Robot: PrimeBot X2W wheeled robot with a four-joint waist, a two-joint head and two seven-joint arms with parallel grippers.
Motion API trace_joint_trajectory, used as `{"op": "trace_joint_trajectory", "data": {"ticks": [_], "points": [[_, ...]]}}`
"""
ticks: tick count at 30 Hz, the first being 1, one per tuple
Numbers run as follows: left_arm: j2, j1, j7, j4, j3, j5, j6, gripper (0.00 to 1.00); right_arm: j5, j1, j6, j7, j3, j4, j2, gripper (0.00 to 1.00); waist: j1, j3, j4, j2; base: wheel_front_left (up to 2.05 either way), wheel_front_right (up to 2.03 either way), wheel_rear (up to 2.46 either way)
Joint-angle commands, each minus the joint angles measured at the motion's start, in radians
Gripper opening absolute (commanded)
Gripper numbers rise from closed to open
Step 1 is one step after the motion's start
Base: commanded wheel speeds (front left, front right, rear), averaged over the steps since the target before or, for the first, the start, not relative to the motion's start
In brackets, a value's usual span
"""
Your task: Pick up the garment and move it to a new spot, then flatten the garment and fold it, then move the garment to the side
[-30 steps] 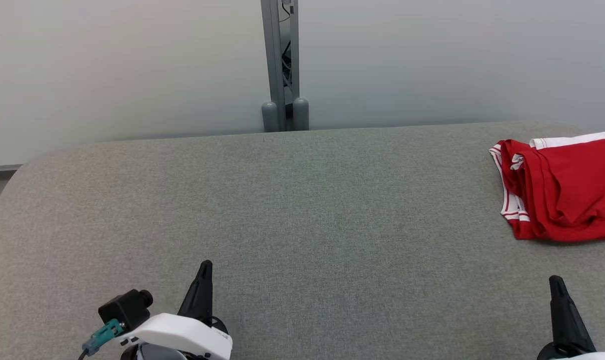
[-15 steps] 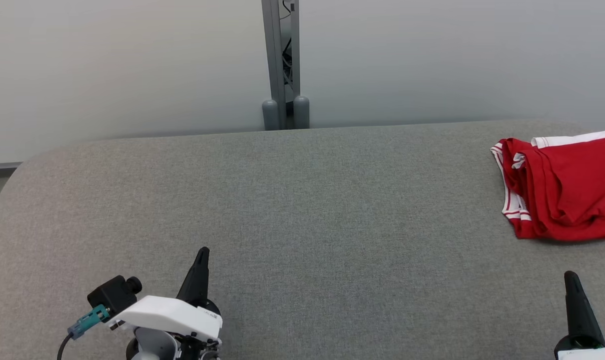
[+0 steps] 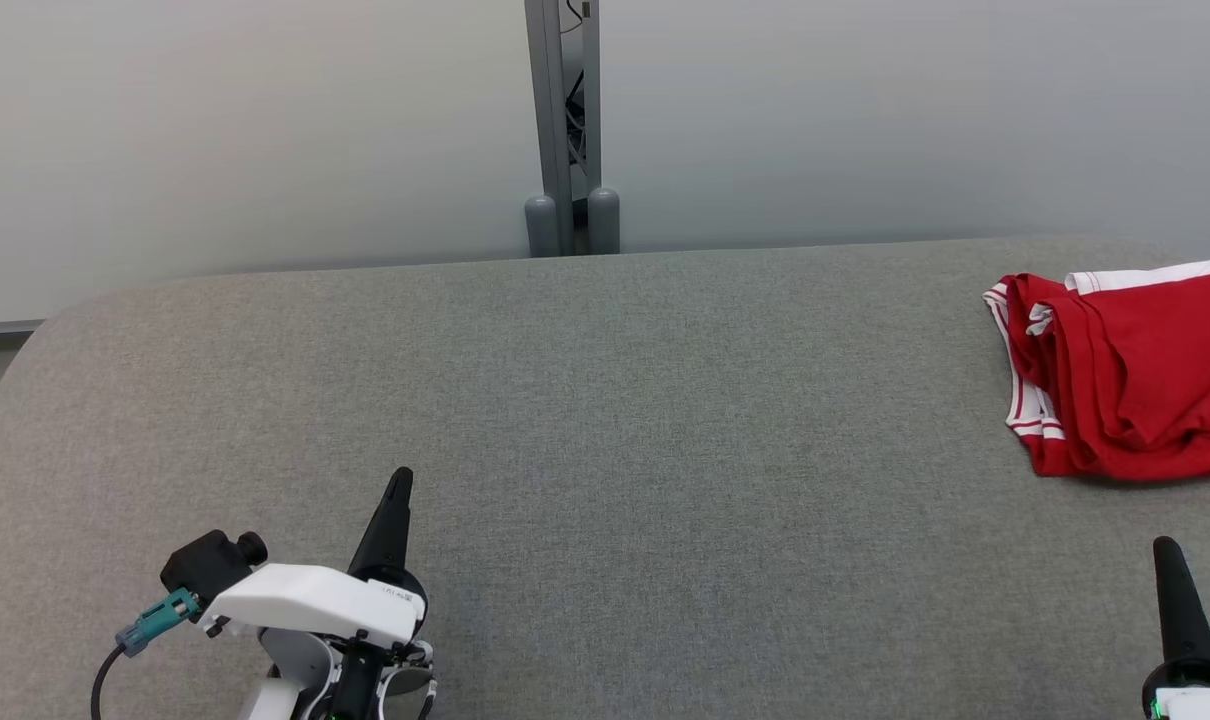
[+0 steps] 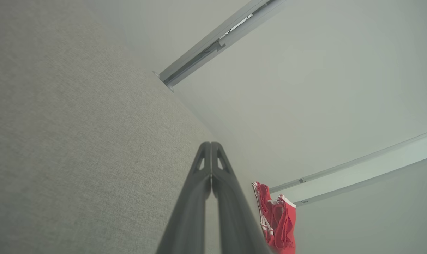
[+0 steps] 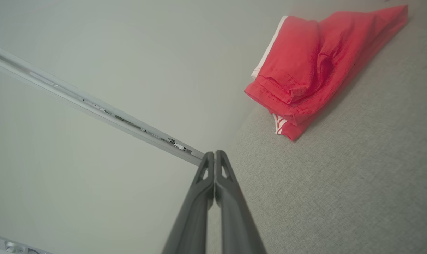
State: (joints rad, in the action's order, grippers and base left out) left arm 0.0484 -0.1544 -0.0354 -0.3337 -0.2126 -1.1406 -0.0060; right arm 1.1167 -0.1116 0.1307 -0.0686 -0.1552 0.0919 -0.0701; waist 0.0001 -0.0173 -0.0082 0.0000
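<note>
Garment (image 3: 1130, 375): red with white trim, loosely folded, lying at the grey table's (image 3: 605, 420) far right edge.
Left claw (image 3: 399, 480): fingers together, empty, well apart from it.
Right claw (image 3: 1166, 550): fingers together, empty, near it.

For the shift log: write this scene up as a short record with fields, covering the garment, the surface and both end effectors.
garment: red cloth garment with white striped trim, loosely folded, lying at the table's far right
surface: grey fabric-covered table
left end effector: shut, holding nothing, near left, far from the garment
right end effector: shut, holding nothing, near right, short of the garment
backdrop: pale wall, grey metal post
</note>
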Motion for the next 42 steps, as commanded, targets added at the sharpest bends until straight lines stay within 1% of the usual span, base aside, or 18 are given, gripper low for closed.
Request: {"op": "trace_joint_trajectory", "data": {"ticks": [1,22,42], "points": [[0.002,-0.037,0.008,-0.002,0.010,-0.039,-0.013,0.00,0.041,0.021,0.000,0.011,-0.013,-0.009,-0.010,0.00,-0.0001,0.001,0.000,0.0000,0.00,0.00,0.00],[0.002,-0.097,0.054,-0.050,0.034,-0.229,-0.059,0.00,0.239,0.034,0.000,0.060,-0.057,-0.006,-0.010,0.00,-0.0001,0.008,0.002,0.0000,0.00,0.00,0.00],[0.003,-0.147,0.093,-0.092,0.052,-0.394,-0.095,0.00,0.404,0.048,0.000,0.103,-0.097,-0.003,-0.009,0.00,-0.0001,0.016,0.004,0.0000,0.00,0.00,0.00]]}}
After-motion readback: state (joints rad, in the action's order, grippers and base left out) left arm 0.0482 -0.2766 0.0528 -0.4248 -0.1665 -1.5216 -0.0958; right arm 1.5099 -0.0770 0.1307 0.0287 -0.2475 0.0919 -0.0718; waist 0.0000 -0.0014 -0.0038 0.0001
